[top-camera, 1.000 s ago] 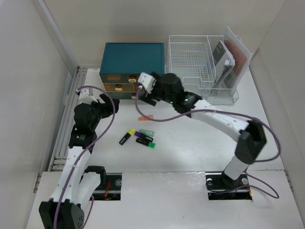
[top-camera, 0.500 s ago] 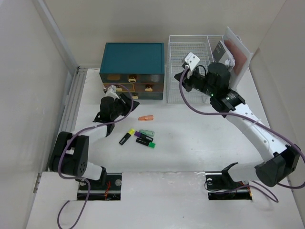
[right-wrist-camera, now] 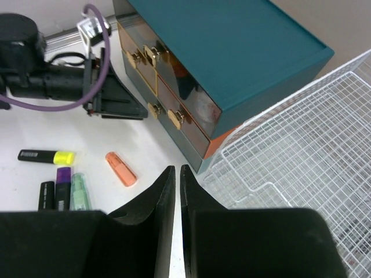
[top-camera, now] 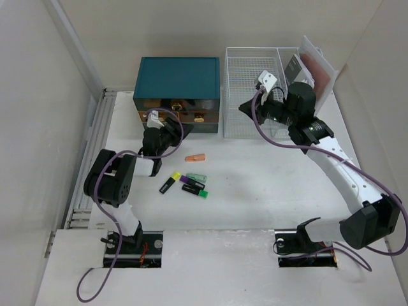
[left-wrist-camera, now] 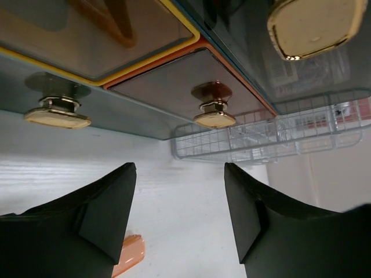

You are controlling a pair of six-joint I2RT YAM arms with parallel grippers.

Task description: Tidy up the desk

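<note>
Desk point(top-camera: 268, 172): the white top lies under both arms and carries everything listed below; its two cut-outs sit at the near edge, around the arm bases.

Left gripper point(top-camera: 167, 132): low over the desk, just in front of the teal drawer box point(top-camera: 178, 76). In the wrist view its fingers point(left-wrist-camera: 110, 208) stand well apart with nothing between them, aimed at the box's drawer fronts. A brass knob point(left-wrist-camera: 214, 117) lies straight ahead, and an orange piece point(left-wrist-camera: 128, 262) lies on the desk just below the left finger.

Right gripper point(top-camera: 244, 108): raised over the near left part of the wire rack point(top-camera: 255, 76), beside the box. In its wrist view the fingers are closed to a thin slit and hold nothing.

Loose items: the orange piece lies alone in front of the box. Nearer the arms, four highlighters point(top-camera: 186, 183) lie in a cluster, the yellow-capped one point(top-camera: 168, 183) leftmost. Papers stand in the rack's right end.
</note>
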